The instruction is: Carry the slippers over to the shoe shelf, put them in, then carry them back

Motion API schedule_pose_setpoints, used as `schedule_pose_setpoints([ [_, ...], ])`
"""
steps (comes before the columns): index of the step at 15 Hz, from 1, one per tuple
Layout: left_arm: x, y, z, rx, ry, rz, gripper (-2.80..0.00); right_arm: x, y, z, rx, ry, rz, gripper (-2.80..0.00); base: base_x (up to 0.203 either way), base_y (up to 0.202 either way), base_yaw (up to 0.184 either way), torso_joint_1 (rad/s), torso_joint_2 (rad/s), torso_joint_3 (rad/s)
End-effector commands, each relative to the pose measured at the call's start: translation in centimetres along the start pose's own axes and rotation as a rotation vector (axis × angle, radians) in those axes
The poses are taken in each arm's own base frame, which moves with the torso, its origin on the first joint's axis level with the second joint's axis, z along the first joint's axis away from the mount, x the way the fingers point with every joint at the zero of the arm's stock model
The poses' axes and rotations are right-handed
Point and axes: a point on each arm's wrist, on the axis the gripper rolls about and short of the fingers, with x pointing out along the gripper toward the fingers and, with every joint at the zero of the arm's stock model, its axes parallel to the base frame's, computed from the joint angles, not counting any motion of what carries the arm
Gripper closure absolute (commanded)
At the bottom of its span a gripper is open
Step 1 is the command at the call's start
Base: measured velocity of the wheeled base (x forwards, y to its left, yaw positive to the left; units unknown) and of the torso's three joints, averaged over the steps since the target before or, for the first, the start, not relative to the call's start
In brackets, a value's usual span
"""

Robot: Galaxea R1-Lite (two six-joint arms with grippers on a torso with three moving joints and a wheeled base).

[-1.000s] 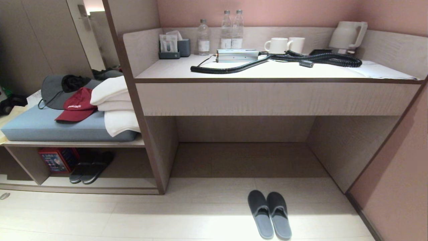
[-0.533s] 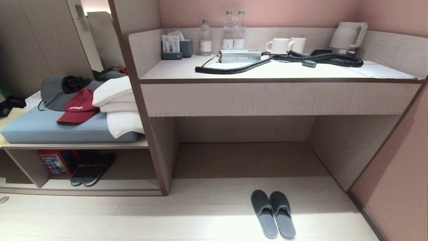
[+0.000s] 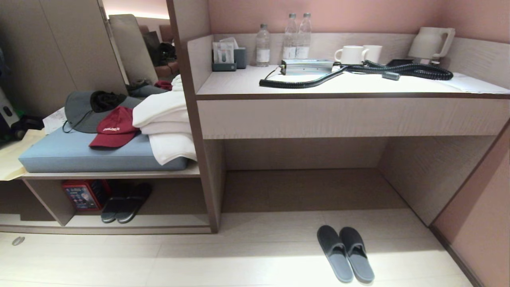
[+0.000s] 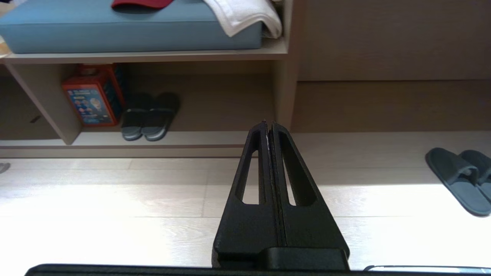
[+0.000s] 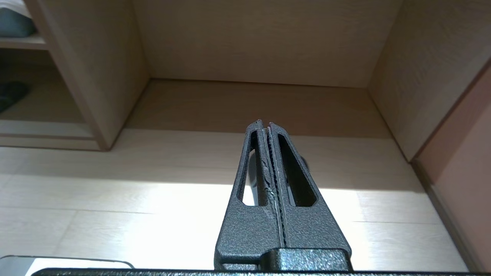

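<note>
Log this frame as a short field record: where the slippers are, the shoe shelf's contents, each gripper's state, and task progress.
slippers: side by side on the floor before the desk recess
shoe shelf: holds another dark pair and a red box
left gripper: shut, empty, above the floor
right gripper: shut, empty, facing the recess
progress: slippers not yet picked up

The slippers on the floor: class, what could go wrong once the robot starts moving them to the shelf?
1. The slippers lie flat and touching; shut grippers may pick up only one.
2. The shoe shelf already holds another pair and a red box, leaving only about the right half free.
3. It might take that other pair by mistake.
</note>
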Motion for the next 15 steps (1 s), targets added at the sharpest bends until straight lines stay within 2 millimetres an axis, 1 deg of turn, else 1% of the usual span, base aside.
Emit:
schedule_pose_setpoints([
  [1, 0.01, 0.0, -0.01, 0.0, 0.001, 0.002, 0.0, 0.01, 0.0, 0.01, 0.001, 0.0, 0.0, 0.0, 0.0, 0.196, -0.002, 0.0, 0.0, 0.002],
  [15, 0.01, 0.0, -0.02, 0.0, 0.001, 0.001, 0.0, 0.01, 0.0, 0.01, 0.001, 0.0, 0.0, 0.0, 0.0, 0.196, -0.001, 0.002, 0.0, 0.003],
])
